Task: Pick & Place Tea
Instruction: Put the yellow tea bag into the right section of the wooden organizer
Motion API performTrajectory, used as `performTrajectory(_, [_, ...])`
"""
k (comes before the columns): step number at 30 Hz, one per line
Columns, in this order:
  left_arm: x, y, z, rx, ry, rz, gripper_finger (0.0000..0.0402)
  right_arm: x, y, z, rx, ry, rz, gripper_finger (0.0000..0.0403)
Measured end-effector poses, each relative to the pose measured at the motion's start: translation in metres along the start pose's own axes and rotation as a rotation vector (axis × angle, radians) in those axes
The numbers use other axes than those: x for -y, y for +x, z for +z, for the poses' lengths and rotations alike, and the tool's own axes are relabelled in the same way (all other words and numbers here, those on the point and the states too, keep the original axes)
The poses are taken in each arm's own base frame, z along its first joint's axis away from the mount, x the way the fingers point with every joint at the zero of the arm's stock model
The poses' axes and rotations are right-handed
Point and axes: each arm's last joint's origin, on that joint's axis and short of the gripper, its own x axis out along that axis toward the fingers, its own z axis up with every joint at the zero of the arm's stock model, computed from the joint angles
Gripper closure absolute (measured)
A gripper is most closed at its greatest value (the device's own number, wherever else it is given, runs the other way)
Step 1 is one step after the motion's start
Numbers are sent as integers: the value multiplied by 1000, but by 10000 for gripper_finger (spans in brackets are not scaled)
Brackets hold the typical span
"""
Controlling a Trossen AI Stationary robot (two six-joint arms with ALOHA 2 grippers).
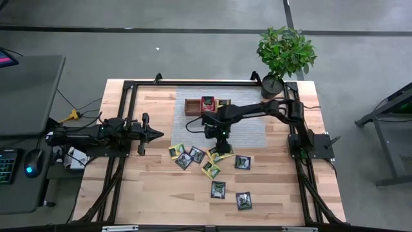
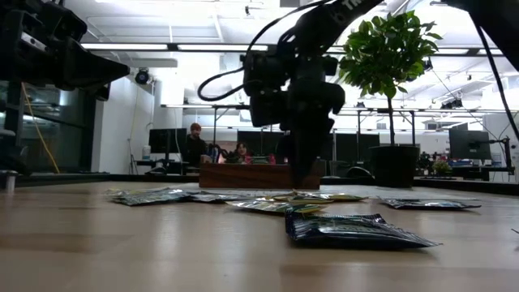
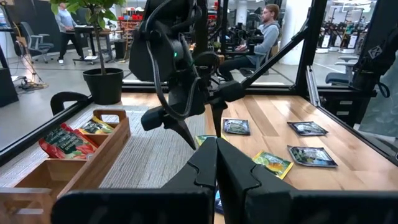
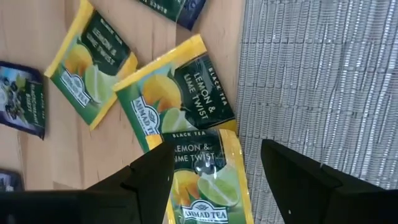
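Several flat tea packets lie scattered on the wooden table, yellow-green ones [image 1: 211, 169] and dark ones [image 1: 243, 201]. My right gripper [image 4: 214, 180] is open and points steeply down. Its fingers stand on either side of a yellow-green lemon-and-lime packet [image 4: 208, 186]. That packet's far edge overlaps a second yellow-green packet [image 4: 177, 99]. I see no touch. The wooden tray [image 1: 192, 106] holds a red packet [image 1: 208, 103] and a yellow-green one [image 1: 223, 103]. My left gripper [image 1: 158, 134] waits shut at the table's left, level above the surface.
A grey mat [image 1: 248, 125] lies under the tray and beside the packets. A potted plant [image 1: 283, 55] stands at the far right corner. Black frame rails [image 1: 119, 116] run along the table's sides. People sit in the room beyond the table [image 2: 195, 142].
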Motion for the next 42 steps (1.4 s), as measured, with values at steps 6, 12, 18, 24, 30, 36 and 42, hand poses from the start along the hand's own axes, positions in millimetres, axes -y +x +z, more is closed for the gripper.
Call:
performTrajectory(6, [0,0,0,0,0,0,401,-2,8,-2,-42,-17,7,169])
performTrajectory(12, [0,0,0,0,0,0,401,-3,10,-1,-43,-43,-27,169])
performTrajectory(18, [0,0,0,0,0,0,401,-4,15,-3,-38,-34,-57,171])
performTrajectory(24, [0,0,0,0,0,0,401,-8,22,-6,-37,-35,-97,199])
performTrajectory(30, [0,0,0,0,0,0,401,-11,30,-9,-38,-28,-150,236])
performTrajectory(36, [0,0,0,0,0,0,401,-10,31,-9,-40,-28,-176,273])
performTrajectory(42, [0,0,0,-1,0,0,401,-10,32,-9,-35,-10,-187,307])
